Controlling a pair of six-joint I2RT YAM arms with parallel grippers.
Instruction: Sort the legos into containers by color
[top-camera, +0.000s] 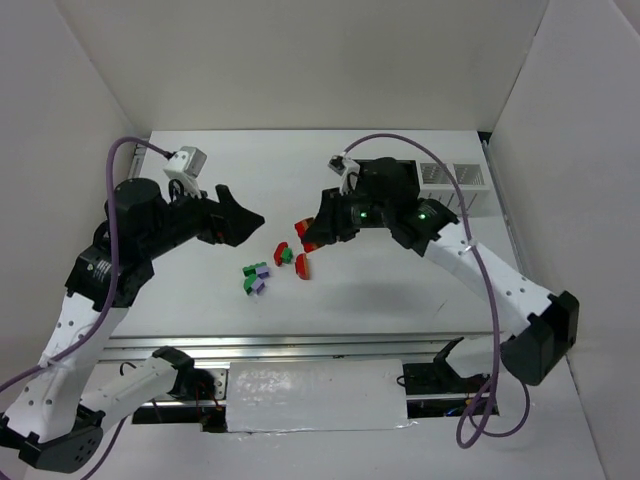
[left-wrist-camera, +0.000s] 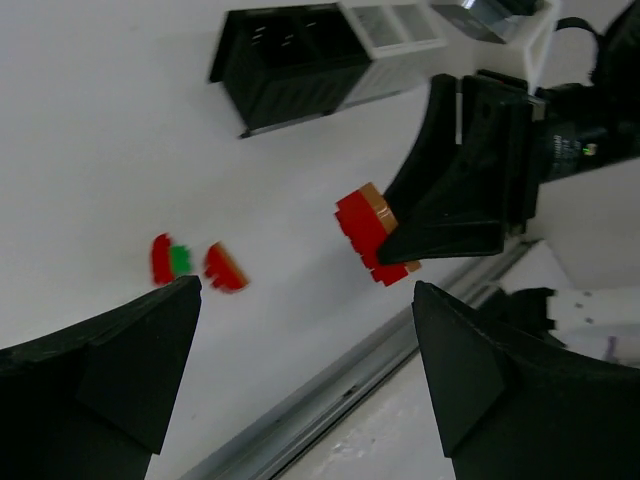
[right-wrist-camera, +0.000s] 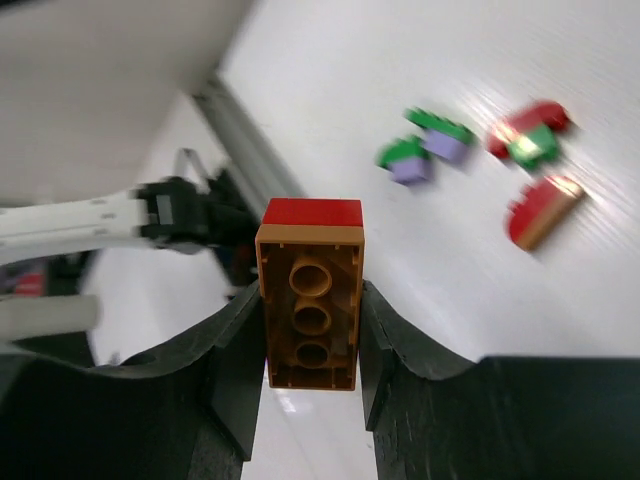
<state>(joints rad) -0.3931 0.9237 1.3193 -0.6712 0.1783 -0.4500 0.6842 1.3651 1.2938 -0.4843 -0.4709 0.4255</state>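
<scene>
- Red-and-brown-orange brick stack is pinched in the right tool, held above the worktop, just right of the loose pieces.
- The right tool is clamped on that stack, one finger on each long side.
- Loose on the middle of the worktop are a red-and-green piece, a red piece just to its near right, and a green-and-purple cluster to the near left.
- Over at the far right stand the containers, black ones beside white ones, well apart from the loose pieces.
- The left tool hovers left of the pieces, jaws spread wide, nothing between them.
</scene>
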